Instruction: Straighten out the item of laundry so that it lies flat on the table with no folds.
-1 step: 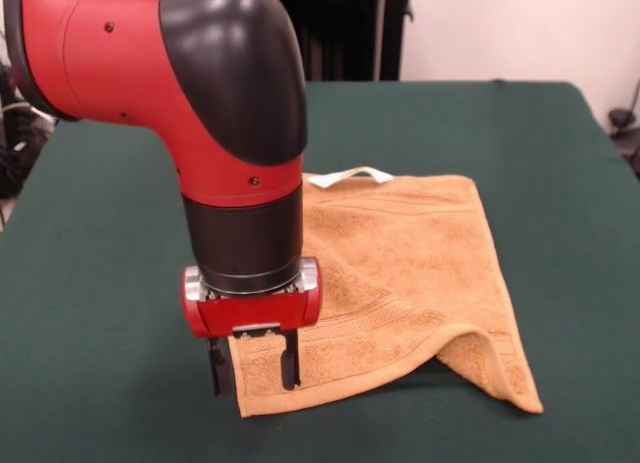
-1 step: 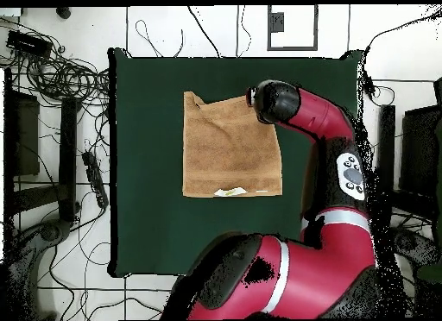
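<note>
Green cloth covers the desk (image 1: pixel 520 153), with wide bare room around every edge of the towel (image 1: pixel 400 283), which lies near the middle. One near corner is humped up in a fold. The gripper (image 1: pixel 254 368) stands at the other near corner, jaws apart astride the hem.

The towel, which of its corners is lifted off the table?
The towel's near corner away from the end effector; a raised fold humps there, the others lie flat.

arm (image 2: pixel 298 110) hides gripper and towel (image 2: pixel 229 145) corner overhead.
</note>
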Controlling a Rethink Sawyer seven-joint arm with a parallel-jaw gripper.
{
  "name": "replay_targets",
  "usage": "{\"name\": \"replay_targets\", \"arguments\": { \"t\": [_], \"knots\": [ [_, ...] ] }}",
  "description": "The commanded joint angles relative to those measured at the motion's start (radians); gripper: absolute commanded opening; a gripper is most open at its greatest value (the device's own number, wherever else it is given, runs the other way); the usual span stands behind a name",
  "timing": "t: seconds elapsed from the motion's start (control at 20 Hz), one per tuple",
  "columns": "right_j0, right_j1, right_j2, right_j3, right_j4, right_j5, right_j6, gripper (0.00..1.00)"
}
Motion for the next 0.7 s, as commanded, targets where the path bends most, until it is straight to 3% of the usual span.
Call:
{"name": "replay_targets", "arguments": {
  "t": [0.05,0.7],
  "knots": [
    [0.003,0.079,0.037,0.155,0.057,-0.081,0.321,1.00],
    [-0.017,0.137,0.053,0.157,0.083,-0.170,0.283,1.00]
  ]
}}
